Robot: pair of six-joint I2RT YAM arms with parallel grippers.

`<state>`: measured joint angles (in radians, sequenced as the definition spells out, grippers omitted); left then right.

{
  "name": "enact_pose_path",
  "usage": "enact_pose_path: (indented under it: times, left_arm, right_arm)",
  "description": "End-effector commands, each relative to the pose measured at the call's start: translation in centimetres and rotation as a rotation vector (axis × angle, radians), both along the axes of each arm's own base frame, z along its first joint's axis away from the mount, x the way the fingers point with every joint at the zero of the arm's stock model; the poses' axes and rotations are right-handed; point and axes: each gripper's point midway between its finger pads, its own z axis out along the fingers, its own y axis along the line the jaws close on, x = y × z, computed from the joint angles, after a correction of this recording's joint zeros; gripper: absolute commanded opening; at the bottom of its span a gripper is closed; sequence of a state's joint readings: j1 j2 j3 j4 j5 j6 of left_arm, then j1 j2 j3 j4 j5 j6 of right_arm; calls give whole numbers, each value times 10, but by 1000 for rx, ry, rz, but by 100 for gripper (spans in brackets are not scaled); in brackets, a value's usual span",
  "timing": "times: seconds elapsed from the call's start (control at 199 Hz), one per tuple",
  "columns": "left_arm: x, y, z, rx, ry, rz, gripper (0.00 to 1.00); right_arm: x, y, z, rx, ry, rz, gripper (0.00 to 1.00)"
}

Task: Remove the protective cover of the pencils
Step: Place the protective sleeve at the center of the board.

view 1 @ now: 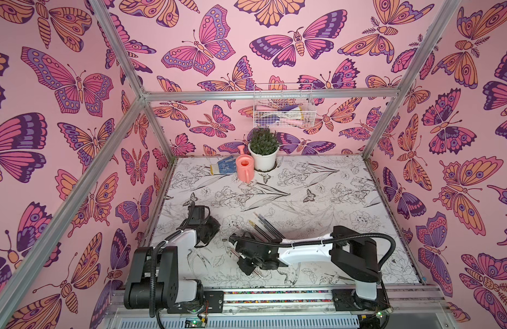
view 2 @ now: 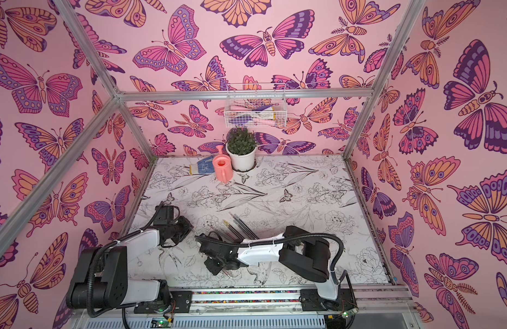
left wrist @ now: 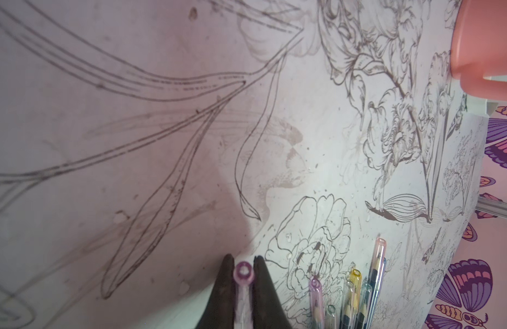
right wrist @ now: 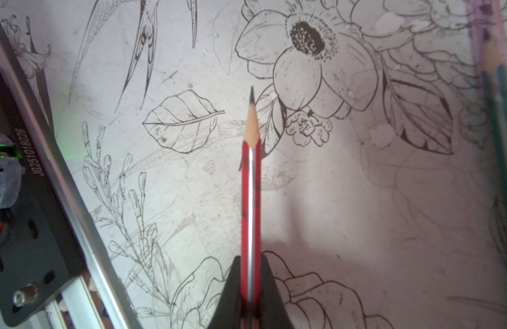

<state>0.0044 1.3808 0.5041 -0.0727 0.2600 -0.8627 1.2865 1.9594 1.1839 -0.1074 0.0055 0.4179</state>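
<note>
Tight in right hand (right wrist: 250, 257), red pencil (right wrist: 250, 185); tight in left hand (left wrist: 243, 257), pink cover (left wrist: 243, 272), other pencils (left wrist: 357, 296) near.

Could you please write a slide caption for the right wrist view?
Right gripper clamps a red-and-black pencil, its sharpened tip bare, over the floral-print table.

Way out beyond the left hand (left wrist: 243, 263), at the far edge of the flower-printed surface (view 1: 303, 193), a pink watering can (view 1: 243, 168) stands just beside a green plant (view 1: 264, 141) in its white pot (view 1: 265, 162). A blue glove (view 1: 225, 166) lies next to the can. Higher up, a white wire basket (view 1: 283, 108) hangs on the butterfly wall (view 1: 218, 42).
</note>
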Motion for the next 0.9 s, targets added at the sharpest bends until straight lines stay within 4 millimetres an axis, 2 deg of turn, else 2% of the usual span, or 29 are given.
enact_pose_path:
  times: [0.0,0.155,0.416,0.677,0.897]
  left_arm:
    - [-31,7,-28,40,163,-2,1]
    - [-29,6,-28,34,165,-4,8]
    - [-27,4,-30,24,175,-7,11]
    - [-27,5,-29,32,172,0,25]
    - [-27,4,-29,31,173,2,23]
  right_arm:
    - [-6,1,-14,-53,14,24,0]
    - [-6,3,-20,-61,26,24,0]
    - [-5,6,-18,-54,21,23,0]
    - [-5,7,-18,-61,22,28,0]
    - [5,-1,-16,-81,-13,-32,0]
